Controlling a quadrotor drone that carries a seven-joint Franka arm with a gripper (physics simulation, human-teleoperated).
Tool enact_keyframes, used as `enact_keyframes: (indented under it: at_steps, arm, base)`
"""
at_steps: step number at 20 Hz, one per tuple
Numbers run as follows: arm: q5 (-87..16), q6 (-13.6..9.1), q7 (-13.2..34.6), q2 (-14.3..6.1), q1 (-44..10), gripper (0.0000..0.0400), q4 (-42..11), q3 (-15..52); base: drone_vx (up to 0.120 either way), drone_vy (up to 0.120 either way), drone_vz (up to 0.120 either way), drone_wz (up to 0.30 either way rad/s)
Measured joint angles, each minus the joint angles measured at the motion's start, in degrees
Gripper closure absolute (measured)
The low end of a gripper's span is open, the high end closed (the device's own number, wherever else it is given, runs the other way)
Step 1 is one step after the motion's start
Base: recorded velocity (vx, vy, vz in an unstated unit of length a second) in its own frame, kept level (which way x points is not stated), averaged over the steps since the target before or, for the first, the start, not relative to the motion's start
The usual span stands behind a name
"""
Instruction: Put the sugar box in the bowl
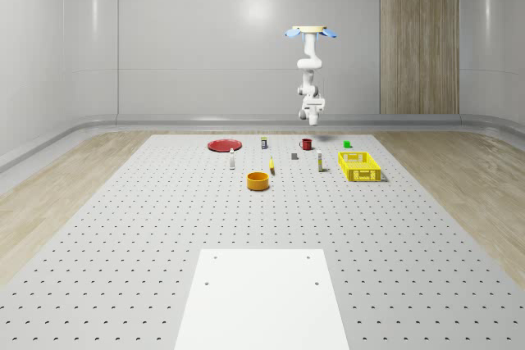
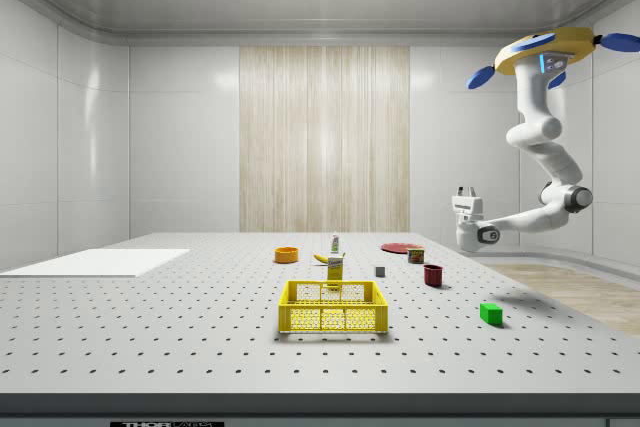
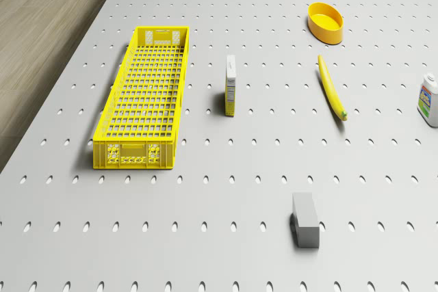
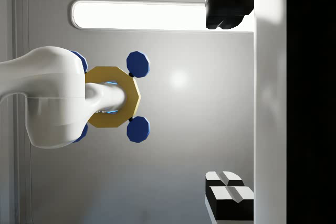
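Nearest the whole-scene camera a white sheet [image 1: 262, 297] is laid flat on the perforated table [image 1: 123, 227]. Beyond it, read from left to right, an orange bowl [image 1: 258, 180], a banana [image 1: 271, 166] at the bowl's one o'clock, and the sugar box [image 1: 320, 162] are found. The box is stood upright on a narrow end at the bowl's two o'clock, well apart from it, and a yellow crate [image 1: 359, 165] is set near the box's three o'clock. The drone [image 1: 311, 31] is seen hovering high over the table's far edge, at the box's twelve o'clock. The arm is hung beneath it and the gripper [image 2: 466, 190] is turned upward, fingers spread wide, nothing held. The box is judged to be light, stiff cardboard, smooth-faced and easily toppled. It would best be taken across its two broad faces near the top, with a moderate squeeze so that the walls are not crushed.
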Motion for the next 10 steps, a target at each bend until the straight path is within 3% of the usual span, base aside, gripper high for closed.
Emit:
enact_keyframes:
  at_steps: [10]
  arm:
    - [-2.1, 0.4, 0.3, -0.3, -0.5, 0.0, -0.3, 1.5]
  base:
    - [0.12, 0.0, 0.0, 0.0]
